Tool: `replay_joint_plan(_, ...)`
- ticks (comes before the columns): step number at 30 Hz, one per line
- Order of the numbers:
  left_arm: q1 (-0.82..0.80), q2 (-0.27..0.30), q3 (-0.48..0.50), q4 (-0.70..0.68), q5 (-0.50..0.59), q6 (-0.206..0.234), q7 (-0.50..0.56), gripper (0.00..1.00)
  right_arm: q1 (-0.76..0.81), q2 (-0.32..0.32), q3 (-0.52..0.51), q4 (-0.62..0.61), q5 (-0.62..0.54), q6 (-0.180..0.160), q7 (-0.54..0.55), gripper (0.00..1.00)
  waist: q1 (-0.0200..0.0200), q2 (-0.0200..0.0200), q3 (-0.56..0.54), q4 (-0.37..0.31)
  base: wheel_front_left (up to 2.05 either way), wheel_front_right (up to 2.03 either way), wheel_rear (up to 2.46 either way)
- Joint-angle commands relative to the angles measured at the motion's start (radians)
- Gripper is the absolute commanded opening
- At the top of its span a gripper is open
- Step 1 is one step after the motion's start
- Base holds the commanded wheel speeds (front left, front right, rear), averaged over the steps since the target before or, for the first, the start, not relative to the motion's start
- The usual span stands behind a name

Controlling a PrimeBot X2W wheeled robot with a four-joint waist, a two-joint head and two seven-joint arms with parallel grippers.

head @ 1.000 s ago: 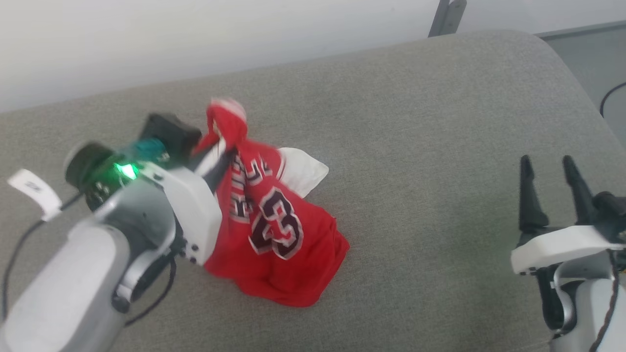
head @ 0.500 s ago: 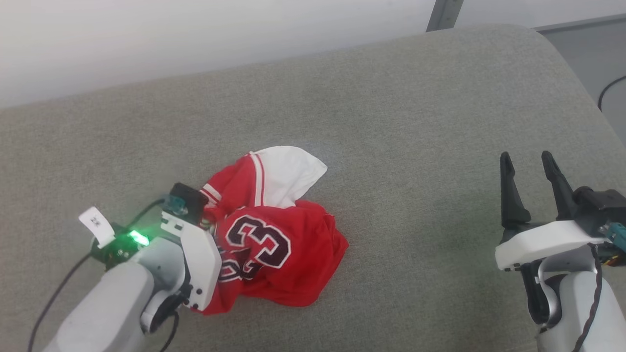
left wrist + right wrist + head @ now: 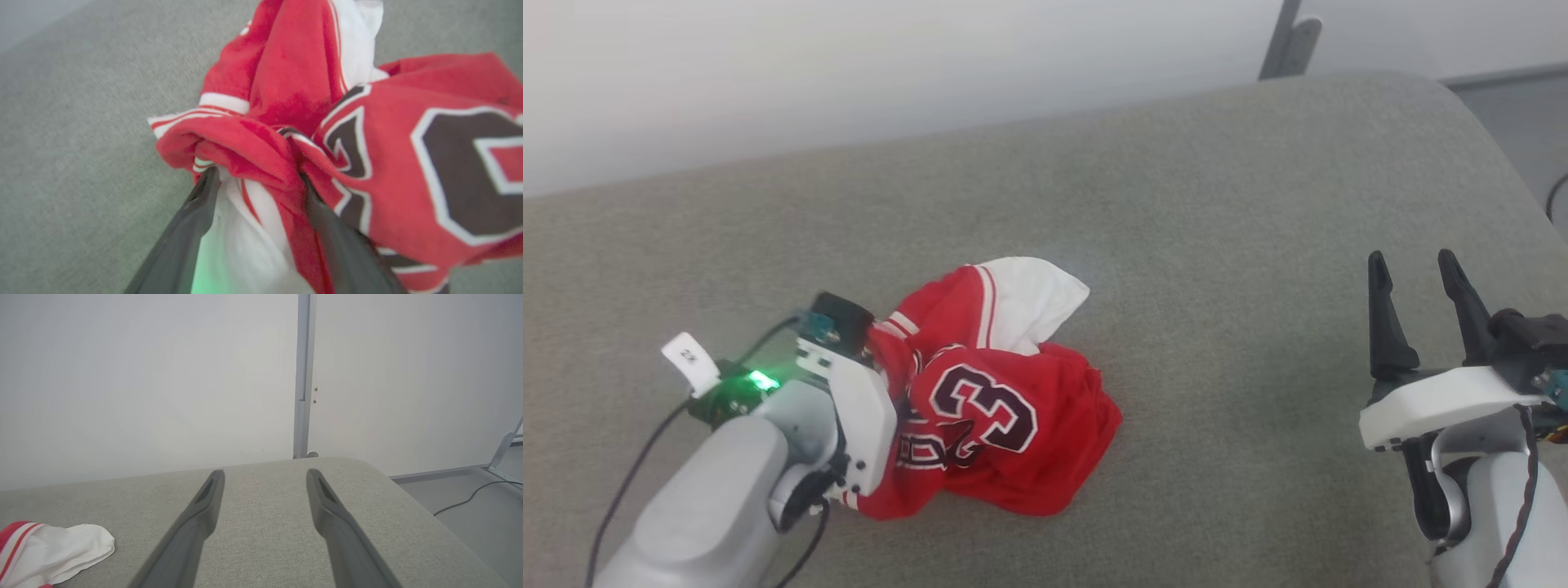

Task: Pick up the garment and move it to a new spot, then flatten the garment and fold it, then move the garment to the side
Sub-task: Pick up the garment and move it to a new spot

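The grey cushion (image 3: 1225, 245) is free for me from 10 to 1 o'clock of the right gripper (image 3: 1411, 256); at 9 o'clock the garment (image 3: 1013, 433) (left gripper (image 3: 258, 173) inside it) blocks.

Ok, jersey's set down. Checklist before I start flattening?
1. Jersey resting on cushion: ok.
2. Left gripper open: ok.
3. Left gripper clear of cloth: not ok, folds bunched between its fingers.
4. Right gripper open, empty: ok.
5. Jersey flat: not ok, crumpled heap.
6. Hem and corners located: cannot tell.
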Motion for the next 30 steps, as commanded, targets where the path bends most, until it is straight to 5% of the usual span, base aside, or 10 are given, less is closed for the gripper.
replay_joint_plan(1,-0.009,0.006,0.01,-0.005,-0.003,-0.001,-0.012,1.0,0.008,-0.003,0.001,-0.003,-0.002,0.0,0.004,1.0,0.0,-0.0001,-0.017,0.015,0.0,0.0,0.0)
replay_joint_plan(11,0.058,0.078,0.11,-0.138,-0.027,0.042,-0.175,1.0,0.05,-0.015,-0.003,-0.026,0.002,0.0,0.018,1.0,0.0,-0.0001,-0.095,0.087,0.0,0.0,0.0)
replay_joint_plan(21,0.261,0.169,0.281,-0.266,-0.064,0.137,-0.429,1.0,0.102,-0.02,-0.012,-0.051,0.009,0.0,0.021,1.0,0.0,-0.0001,-0.15,0.165,0.0,0.0,0.0)
replay_joint_plan(30,0.443,0.186,0.387,-0.345,-0.122,0.201,-0.544,1.0,0.131,-0.017,-0.026,-0.065,0.007,0.0,0.027,1.0,0.0,-0.0001,-0.163,0.208,0.0,0.0,0.0)
